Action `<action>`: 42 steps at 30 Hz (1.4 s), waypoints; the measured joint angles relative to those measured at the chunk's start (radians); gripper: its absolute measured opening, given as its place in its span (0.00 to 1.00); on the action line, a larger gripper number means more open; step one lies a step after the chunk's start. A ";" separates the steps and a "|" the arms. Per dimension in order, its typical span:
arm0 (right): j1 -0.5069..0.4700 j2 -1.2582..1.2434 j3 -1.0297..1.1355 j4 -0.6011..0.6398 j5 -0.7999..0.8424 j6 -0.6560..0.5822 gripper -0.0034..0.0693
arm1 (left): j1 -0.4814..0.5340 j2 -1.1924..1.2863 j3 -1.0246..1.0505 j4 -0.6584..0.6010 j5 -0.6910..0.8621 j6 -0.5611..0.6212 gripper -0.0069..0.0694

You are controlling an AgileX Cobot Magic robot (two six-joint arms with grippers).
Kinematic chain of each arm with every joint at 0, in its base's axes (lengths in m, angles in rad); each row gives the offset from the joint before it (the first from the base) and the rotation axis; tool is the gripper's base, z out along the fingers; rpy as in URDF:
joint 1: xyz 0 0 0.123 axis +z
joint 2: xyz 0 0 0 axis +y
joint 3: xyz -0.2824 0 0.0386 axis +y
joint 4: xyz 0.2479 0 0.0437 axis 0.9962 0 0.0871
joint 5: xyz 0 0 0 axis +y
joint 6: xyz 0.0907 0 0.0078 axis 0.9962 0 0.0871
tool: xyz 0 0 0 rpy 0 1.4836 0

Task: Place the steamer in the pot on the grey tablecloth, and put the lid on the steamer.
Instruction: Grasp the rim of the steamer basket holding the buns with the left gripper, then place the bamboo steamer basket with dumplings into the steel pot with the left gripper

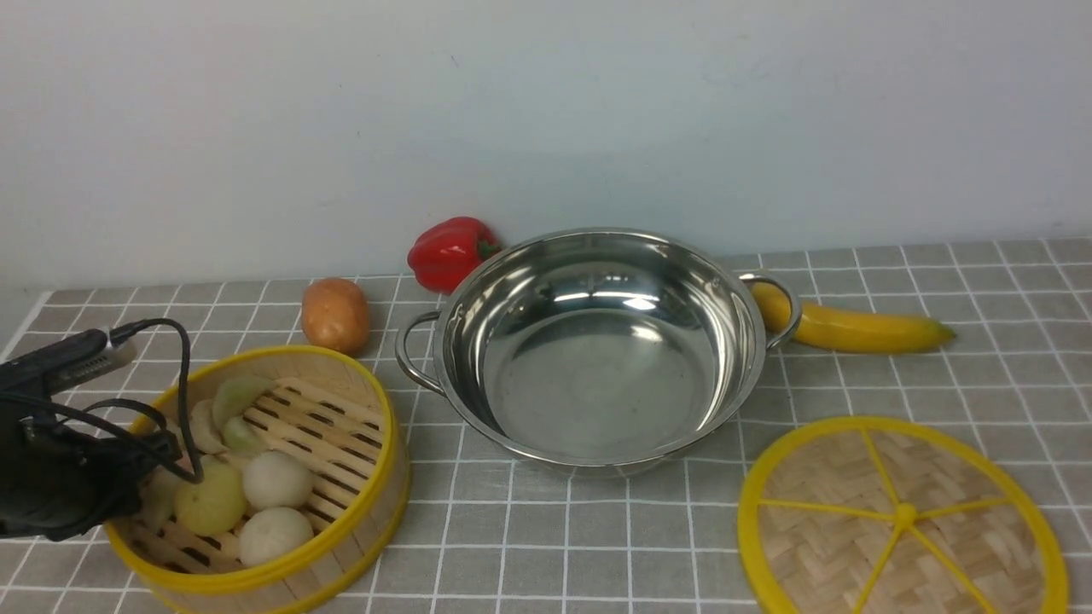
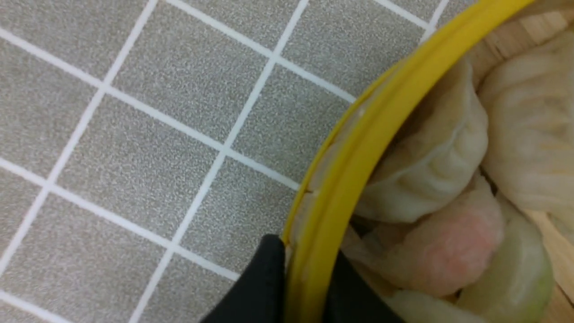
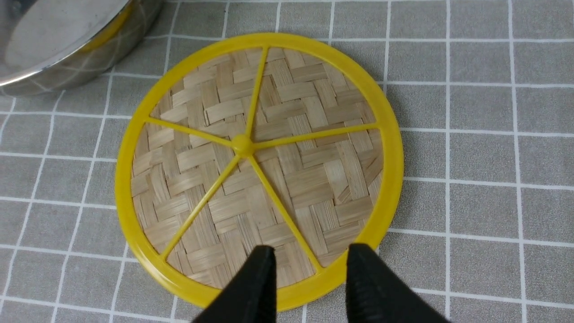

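Note:
The steamer stands on the grey tablecloth at the front left and holds several buns and dumplings. My left gripper is shut on its yellow rim, one finger outside the wall and one inside. The pot sits empty at the middle of the cloth. The lid lies flat at the front right. My right gripper is open and empty above the near edge of the lid; it is out of the front view.
A red pepper and a potato lie behind and left of the pot. A banana lies behind its right handle. A pale wall stands close behind. The pot's edge shows beside the lid in the right wrist view.

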 joint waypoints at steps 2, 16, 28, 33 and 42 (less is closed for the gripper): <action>0.000 0.000 0.000 0.000 0.001 0.000 0.38 | 0.007 0.000 -0.023 0.017 0.043 0.002 0.16; 0.000 0.000 -0.001 0.003 0.038 0.000 0.38 | 0.149 -0.031 -0.454 0.108 0.608 0.047 0.16; 0.000 0.000 -0.001 0.048 0.059 -0.002 0.38 | -0.332 0.049 -0.828 -0.058 0.635 0.095 0.16; 0.000 0.000 -0.001 0.059 0.059 -0.003 0.38 | -0.535 0.249 -1.045 0.050 0.642 0.003 0.16; 0.000 0.000 -0.001 0.060 0.101 -0.003 0.38 | -0.646 0.495 -1.250 0.193 0.697 -0.052 0.16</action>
